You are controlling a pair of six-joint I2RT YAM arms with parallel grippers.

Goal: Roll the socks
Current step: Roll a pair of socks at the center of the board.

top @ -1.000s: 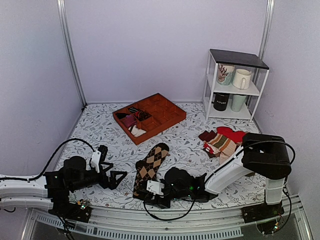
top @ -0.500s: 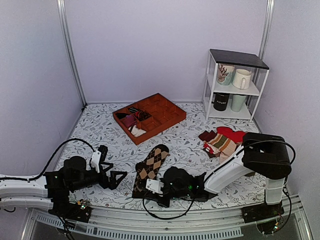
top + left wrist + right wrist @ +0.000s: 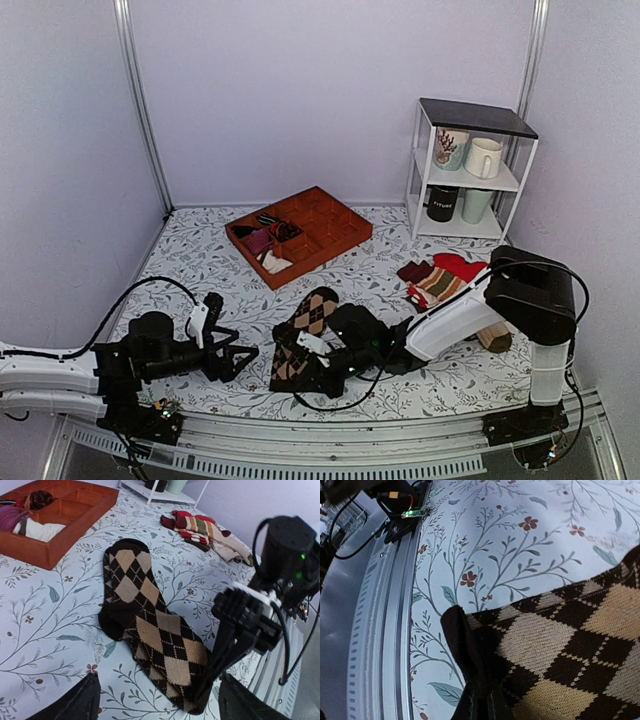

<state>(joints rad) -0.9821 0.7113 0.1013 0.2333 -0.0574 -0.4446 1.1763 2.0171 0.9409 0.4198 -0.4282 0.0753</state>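
The socks [image 3: 303, 325] lie stacked on the floral table, long and dark brown with tan and black diamonds; they fill the middle of the left wrist view [image 3: 150, 625]. My right gripper [image 3: 303, 362] is shut on their near cuff end. The right wrist view shows its jaws [image 3: 485, 707] pinching the dark cuff fold, which stands slightly lifted from the table. My left gripper [image 3: 240, 355] hovers just left of that end, open, its fingers [image 3: 75, 702] clear of the socks. The right gripper [image 3: 202, 692] also shows there, clamped on the cuff.
An orange-brown divided tray [image 3: 335, 225] with small bundles sits at the back centre. A white shelf [image 3: 470, 170] with mugs stands back right. Red, striped and beige socks [image 3: 445, 280] lie right of centre, a beige one with a brown end nearer. The metal rail [image 3: 375, 630] borders the near edge.
My right gripper has closed on the cuff end of the socks and shifted slightly away from the near edge, lifting the cuff. The left gripper has edged right toward the socks.
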